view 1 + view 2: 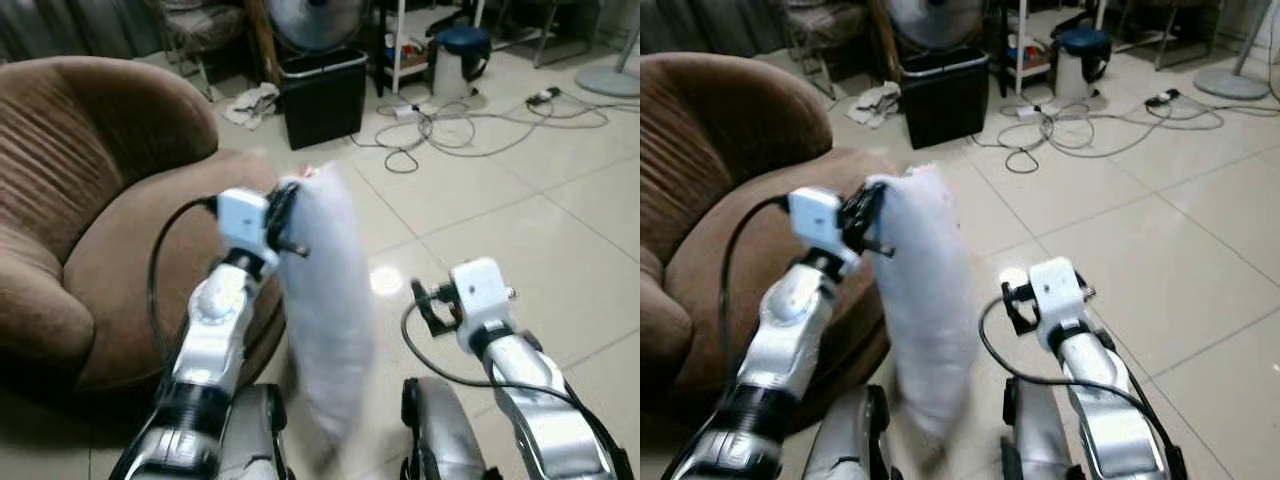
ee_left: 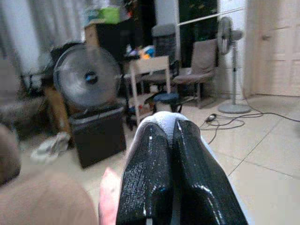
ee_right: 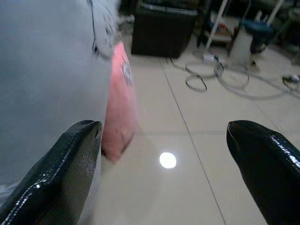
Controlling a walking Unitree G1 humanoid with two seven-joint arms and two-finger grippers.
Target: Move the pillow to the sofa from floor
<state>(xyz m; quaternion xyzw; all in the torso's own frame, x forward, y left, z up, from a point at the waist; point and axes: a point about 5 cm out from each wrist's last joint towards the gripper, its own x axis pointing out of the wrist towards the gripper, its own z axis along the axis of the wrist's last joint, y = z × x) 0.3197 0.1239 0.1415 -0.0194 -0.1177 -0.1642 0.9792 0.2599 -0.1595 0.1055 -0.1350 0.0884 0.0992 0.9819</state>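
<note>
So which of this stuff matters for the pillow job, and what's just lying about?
Job:
- white pillow, hanging from the left gripper, fingers shut on its top edge
- brown sofa
- right gripper, open beside the pillow

Lying about:
- black bin
- floor cables
- fan
- crumpled cloth

Cloth, tile and shiny plastic

The pillow point(image 1: 325, 300) looks like soft white cloth; the sofa point(image 1: 90, 210) at left is brown ribbed plush; the floor point(image 1: 520, 220) is glossy pale tile; gripper fingers point(image 2: 150, 178) are glossy black.
</note>
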